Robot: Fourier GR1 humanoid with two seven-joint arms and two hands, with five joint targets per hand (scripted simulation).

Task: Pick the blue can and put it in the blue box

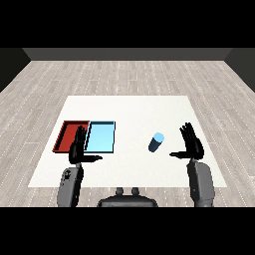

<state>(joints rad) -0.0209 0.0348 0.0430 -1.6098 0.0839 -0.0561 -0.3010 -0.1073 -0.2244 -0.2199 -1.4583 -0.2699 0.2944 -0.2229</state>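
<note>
The tabletop (129, 107) is plain white and stands on a floor (124, 74) of pale grey-brown wood planks, with dark grey walls (124, 54) behind. The red tray (64, 135) has a darker red rim, the tray beside it (101, 137) is light blue with a darker blue rim, and the can (156, 142) is blue with a paler blue top. Both the left hand (78, 149) and the right hand (193, 145) are black, each on a grey forearm (200, 184).
</note>
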